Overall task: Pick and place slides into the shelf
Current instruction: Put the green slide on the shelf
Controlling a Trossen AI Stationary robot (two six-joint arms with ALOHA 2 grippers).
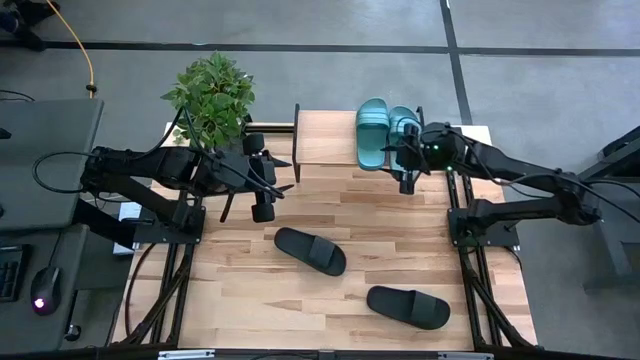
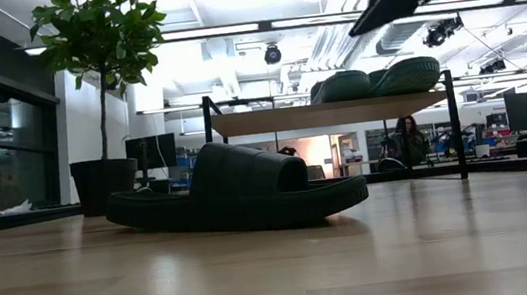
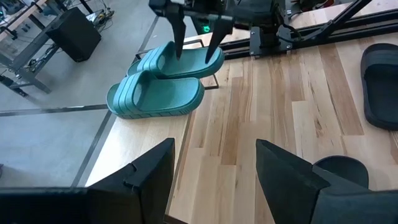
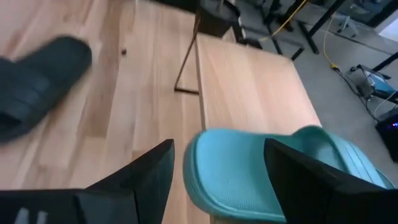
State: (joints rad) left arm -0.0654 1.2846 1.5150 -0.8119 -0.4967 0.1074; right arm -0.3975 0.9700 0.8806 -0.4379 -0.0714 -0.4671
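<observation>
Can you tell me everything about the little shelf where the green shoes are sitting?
The low shelf with a light wood plank top stands on thin black metal legs at the far edge of the table, beside a leafy potted plant. Its pale plank lies flat and level. Two teal-green rubbery slide sandals sit side by side on its right end, while the left part is bare. The right gripper hovers at the sandals with its fingers open. Under the plank, open space shows between the legs.

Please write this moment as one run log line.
teal slides: on shelf | black slides: on table | right pincer: open, above teal slides | left pincer: open
</observation>
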